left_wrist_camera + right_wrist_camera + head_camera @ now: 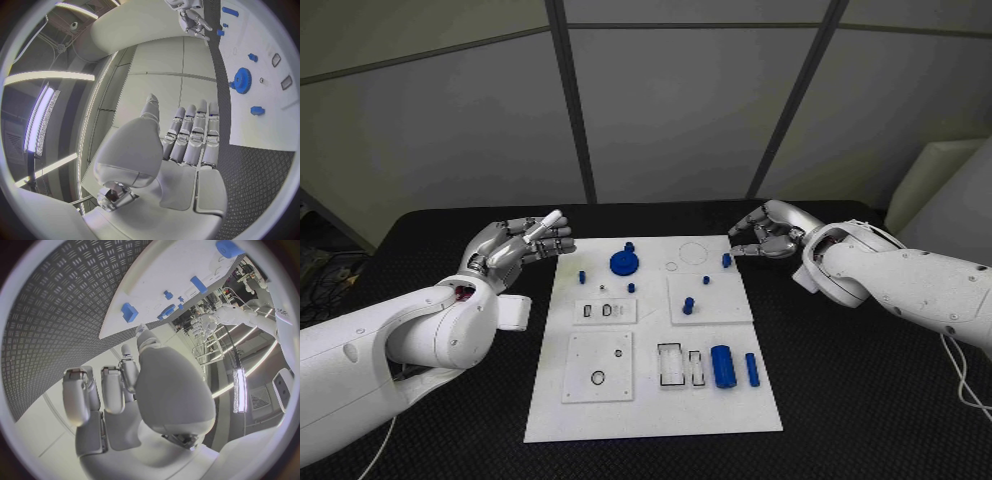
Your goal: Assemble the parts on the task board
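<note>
On the black table [877,400] the task board [653,410] sits centre-frame, its blue gear [625,263] and pegs mostly loose (assembly barely begun, I judge), left hand [516,245] and right hand [764,232] both empty, fingers loosely curled.

White task board [653,400] flat mid-table, blue parts [723,366] on it

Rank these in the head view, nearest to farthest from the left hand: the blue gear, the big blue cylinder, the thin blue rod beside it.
From the left hand:
1. Blue gear, at the board's far end, just beside the hand.
2. Big blue cylinder, in the near right part of the board.
3. Thin blue rod, just right of the cylinder, so slightly farther.
</note>
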You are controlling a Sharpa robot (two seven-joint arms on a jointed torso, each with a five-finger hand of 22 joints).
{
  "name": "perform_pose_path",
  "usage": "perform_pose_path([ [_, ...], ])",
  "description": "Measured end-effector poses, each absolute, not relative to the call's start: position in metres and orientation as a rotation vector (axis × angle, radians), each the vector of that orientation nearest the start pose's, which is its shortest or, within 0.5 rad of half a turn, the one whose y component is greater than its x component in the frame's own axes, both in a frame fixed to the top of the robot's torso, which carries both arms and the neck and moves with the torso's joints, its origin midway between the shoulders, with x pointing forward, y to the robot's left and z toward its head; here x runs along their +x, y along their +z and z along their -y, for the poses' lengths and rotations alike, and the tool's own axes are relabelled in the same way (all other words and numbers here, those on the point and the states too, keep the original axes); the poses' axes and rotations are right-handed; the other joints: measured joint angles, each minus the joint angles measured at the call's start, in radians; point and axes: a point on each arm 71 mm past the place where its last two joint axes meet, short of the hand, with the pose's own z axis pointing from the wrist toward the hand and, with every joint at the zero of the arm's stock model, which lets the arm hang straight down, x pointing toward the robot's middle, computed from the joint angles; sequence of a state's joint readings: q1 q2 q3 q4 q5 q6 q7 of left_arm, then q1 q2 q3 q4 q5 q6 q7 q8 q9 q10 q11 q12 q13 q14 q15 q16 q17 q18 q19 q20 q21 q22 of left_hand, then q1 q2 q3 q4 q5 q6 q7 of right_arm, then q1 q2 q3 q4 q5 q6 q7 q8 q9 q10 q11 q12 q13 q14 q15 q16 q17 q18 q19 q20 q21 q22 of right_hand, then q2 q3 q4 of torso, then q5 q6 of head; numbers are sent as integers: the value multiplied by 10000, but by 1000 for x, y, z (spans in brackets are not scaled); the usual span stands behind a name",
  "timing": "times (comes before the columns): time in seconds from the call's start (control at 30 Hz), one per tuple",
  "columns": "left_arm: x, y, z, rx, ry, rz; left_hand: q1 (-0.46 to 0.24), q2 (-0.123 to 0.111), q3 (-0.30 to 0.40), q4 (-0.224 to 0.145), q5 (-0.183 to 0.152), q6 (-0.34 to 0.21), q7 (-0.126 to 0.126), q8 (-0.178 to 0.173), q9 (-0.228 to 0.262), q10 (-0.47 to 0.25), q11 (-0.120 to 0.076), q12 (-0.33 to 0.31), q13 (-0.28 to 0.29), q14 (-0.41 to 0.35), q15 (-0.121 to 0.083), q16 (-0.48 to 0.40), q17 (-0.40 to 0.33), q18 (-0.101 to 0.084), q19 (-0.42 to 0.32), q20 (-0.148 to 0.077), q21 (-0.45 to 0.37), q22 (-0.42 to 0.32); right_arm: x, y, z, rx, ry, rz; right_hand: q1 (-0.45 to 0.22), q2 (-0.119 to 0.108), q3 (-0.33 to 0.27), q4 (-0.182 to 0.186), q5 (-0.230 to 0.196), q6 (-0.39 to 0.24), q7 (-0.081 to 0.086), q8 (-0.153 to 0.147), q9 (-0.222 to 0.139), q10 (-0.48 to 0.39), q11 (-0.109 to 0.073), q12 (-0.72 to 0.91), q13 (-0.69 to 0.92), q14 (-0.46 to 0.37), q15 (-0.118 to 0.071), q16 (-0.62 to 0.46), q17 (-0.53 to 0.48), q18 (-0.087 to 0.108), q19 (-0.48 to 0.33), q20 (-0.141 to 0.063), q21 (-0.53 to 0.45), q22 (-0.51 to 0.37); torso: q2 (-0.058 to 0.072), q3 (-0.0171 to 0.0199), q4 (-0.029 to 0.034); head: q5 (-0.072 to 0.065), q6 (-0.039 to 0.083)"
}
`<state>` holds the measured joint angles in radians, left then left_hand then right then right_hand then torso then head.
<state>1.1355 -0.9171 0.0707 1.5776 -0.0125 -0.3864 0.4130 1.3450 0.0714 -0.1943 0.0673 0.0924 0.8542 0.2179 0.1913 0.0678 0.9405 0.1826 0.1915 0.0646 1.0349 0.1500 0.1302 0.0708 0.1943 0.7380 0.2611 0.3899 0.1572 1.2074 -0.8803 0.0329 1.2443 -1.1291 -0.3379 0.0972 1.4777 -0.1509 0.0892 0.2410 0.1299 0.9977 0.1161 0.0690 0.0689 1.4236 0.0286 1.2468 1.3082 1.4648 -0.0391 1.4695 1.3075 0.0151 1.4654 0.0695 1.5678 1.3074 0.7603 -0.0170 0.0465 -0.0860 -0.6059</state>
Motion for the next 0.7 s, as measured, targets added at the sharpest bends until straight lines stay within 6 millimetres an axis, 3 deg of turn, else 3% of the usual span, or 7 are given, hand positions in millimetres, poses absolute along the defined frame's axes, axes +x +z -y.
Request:
perform_pose_path([
  [0.23, 484, -163, -237, -11512, -15075, -12826, 0, 0, 0, 0, 0, 0, 0, 0, 0, -1, 1, 0, 0, 0, 0, 0, 0, 1, -1, 0, 0, 0, 536, -172, 308, 2185, 6633, -15968, 0, 0, -1, -1, 0, -72, 0, -43, -12, 0, 0, -10, 0, 0, 0, 0, -1, 0, 0, 0, 0, 0, 6, -7, 20, -32, -31],
  [0.7, 485, -164, -238, -11539, -15031, -12840, 0, -1, 0, 0, 0, 0, 0, 0, 0, -3, 2, 0, 0, -1, 0, -61, -1, 0, -1, 0, 0, 0, 536, -176, 307, 2141, 6556, -16294, 40, 40, -1, -1, 38, -107, 35, -43, -12, 1, 0, -10, 2, 0, 0, 0, -1, 0, 0, 0, 0, 0, 1, -8, 8, 33, -70],
])
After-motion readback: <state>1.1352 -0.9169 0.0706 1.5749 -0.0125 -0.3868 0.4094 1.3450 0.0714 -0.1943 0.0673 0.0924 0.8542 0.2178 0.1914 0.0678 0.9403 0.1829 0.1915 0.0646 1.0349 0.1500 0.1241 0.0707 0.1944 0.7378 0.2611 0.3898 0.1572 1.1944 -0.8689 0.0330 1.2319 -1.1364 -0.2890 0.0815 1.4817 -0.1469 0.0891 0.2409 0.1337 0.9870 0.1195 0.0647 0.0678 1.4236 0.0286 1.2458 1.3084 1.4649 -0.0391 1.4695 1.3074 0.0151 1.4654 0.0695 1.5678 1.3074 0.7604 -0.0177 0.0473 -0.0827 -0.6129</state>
